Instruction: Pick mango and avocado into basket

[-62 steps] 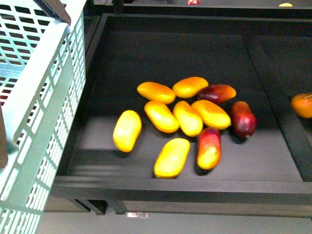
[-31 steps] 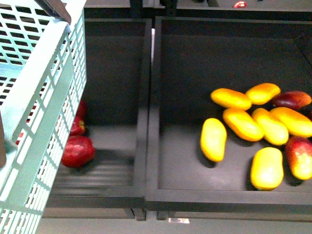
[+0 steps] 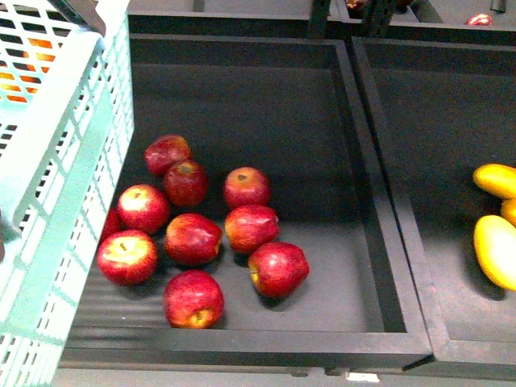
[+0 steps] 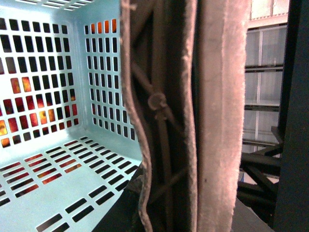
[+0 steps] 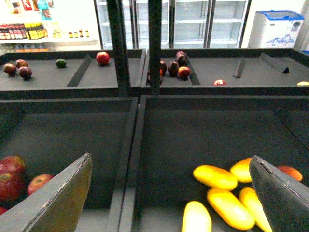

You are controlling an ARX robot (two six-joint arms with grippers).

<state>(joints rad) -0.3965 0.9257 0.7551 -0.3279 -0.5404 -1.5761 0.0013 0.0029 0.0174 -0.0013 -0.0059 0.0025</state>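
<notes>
Black produce bins (image 3: 364,173): apples (image 3: 251,228) in left bin, mango (image 5: 215,176) in right bin, ahead of right gripper (image 5: 171,159), jaws spread, empty. Left gripper (image 4: 212,121) by basket (image 3: 81,145) handle, grip can't tell. Come down square, pinch across short axis, w/o nudging neighbours

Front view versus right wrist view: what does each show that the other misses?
Only the front view shows the basket at the left and the full cluster of red apples. Only the right wrist view shows the right hand, fingers wide apart with nothing between them, plus the far shelf with scattered fruit and the glass-door fridges behind it. Both show the yellow mangoes and at least some apples, in neighbouring bins.
</notes>
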